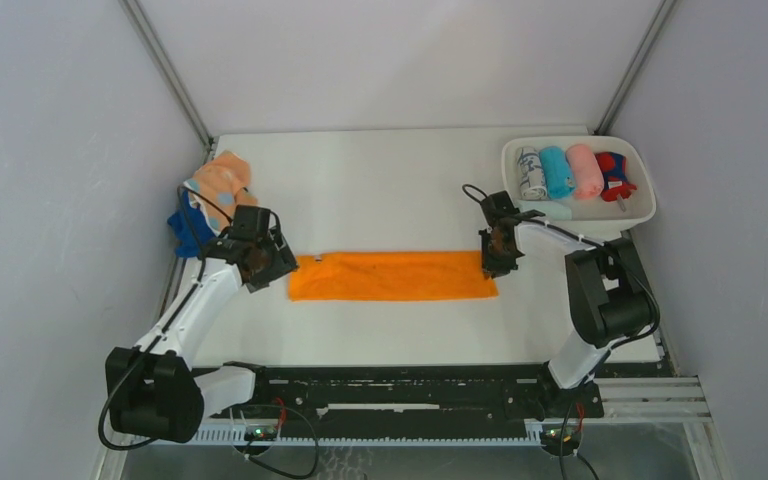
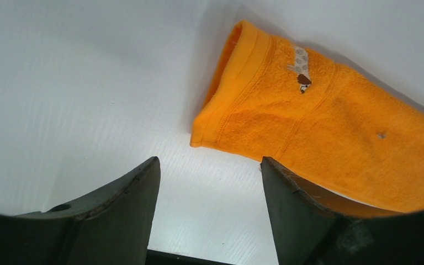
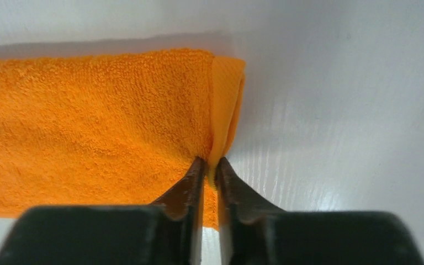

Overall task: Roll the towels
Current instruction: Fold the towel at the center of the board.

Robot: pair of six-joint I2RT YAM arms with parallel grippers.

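From above I see the orange towel (image 1: 392, 276) lying flat as a long strip mid-table, between both grippers. Only that view shows the loose pile (image 1: 215, 190) at the far left and the rolls (image 1: 570, 172) in the tray (image 1: 648, 205). My right wrist camera adds the detail: the right gripper (image 3: 210, 172) is clenched on the towel's folded end edge. The left wrist camera shows the left gripper (image 2: 210, 182) spread wide and holding nothing, the towel's other end just ahead of it.
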